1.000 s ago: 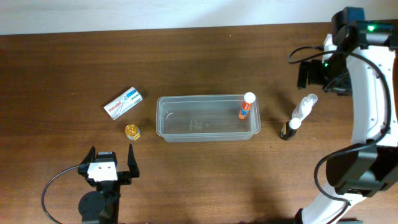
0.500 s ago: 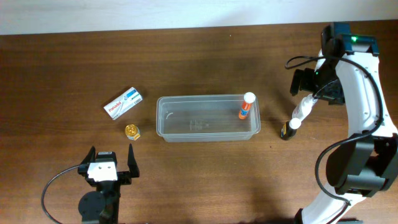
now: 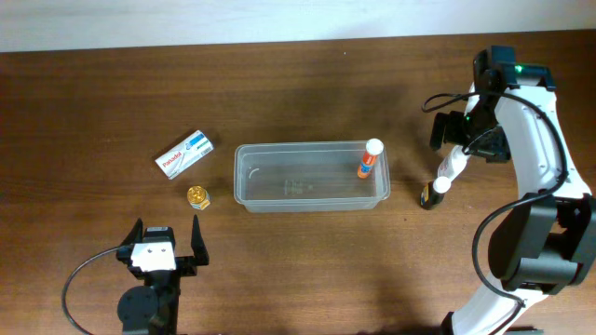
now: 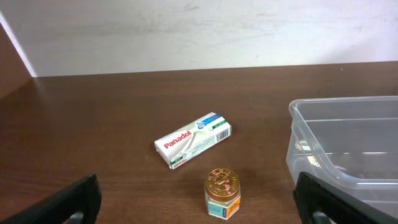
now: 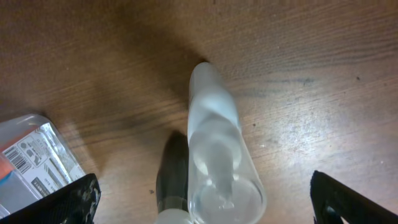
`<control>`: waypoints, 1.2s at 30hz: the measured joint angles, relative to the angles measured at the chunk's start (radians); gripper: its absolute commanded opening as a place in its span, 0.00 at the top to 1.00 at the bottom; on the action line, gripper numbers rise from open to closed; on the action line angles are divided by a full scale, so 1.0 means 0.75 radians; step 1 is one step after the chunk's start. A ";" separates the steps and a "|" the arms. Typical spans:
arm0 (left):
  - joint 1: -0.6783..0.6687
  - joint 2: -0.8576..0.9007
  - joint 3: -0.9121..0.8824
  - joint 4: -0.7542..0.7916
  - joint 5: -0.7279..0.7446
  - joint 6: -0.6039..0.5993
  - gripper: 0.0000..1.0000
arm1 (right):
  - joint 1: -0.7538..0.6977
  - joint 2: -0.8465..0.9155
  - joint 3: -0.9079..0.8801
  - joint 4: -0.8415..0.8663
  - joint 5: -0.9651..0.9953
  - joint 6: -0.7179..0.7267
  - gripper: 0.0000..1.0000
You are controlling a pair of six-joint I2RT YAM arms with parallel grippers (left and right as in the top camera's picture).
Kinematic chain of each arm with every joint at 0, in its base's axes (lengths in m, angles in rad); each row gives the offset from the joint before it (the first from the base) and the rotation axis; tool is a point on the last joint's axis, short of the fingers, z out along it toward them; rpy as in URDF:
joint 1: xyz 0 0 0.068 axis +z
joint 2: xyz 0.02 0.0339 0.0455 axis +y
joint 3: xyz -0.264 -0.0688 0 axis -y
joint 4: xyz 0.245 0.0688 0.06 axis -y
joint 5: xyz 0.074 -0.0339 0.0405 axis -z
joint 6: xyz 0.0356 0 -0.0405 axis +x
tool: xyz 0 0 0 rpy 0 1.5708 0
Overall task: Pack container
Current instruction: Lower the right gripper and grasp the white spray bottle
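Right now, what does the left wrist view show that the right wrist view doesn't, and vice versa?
Left wrist only: the Panadol box lying flat, and the small gold-lidded jar upright, nearer the camera. Right wrist only: the clear spray bottle close up, with a small dark bottle partly hidden beside it. Both: the wooden table, and probably the container. Its end is plain at the left wrist's right side, while the right wrist catches only a clear corner with a barcode label, lower left.
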 measured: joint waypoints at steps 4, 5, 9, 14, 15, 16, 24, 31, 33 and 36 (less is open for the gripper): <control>0.000 0.000 0.000 -0.001 0.000 0.001 0.00 | 0.000 0.000 0.000 0.024 -0.001 -0.056 0.04; 0.000 0.000 0.000 -0.001 0.000 0.000 0.01 | 0.000 0.000 0.000 0.028 0.000 -0.064 0.06; 0.000 0.000 0.000 0.000 0.000 0.000 0.01 | 0.000 0.002 0.000 0.048 0.000 -0.093 0.10; 0.000 0.000 0.000 -0.001 0.000 0.000 0.00 | 0.000 0.007 0.000 0.056 0.000 -0.104 0.18; 0.000 0.000 0.000 0.000 0.000 0.000 0.01 | 0.000 0.010 0.000 0.057 0.000 -0.104 0.18; 0.000 0.000 0.000 -0.001 0.000 0.001 0.00 | 0.000 0.014 0.000 0.060 0.000 -0.105 0.18; 0.000 0.000 0.000 0.000 0.000 0.000 0.01 | -0.005 0.022 0.000 0.065 -0.001 -0.119 0.22; 0.000 0.000 0.000 -0.001 0.000 0.000 0.01 | -0.038 0.061 0.000 0.065 -0.001 -0.161 0.22; 0.000 0.000 0.000 -0.001 0.000 0.000 0.01 | -0.042 0.062 0.000 0.068 -0.002 -0.171 0.22; 0.000 0.000 0.000 -0.001 0.000 0.000 0.01 | -0.042 0.062 0.000 0.076 -0.011 -0.194 0.22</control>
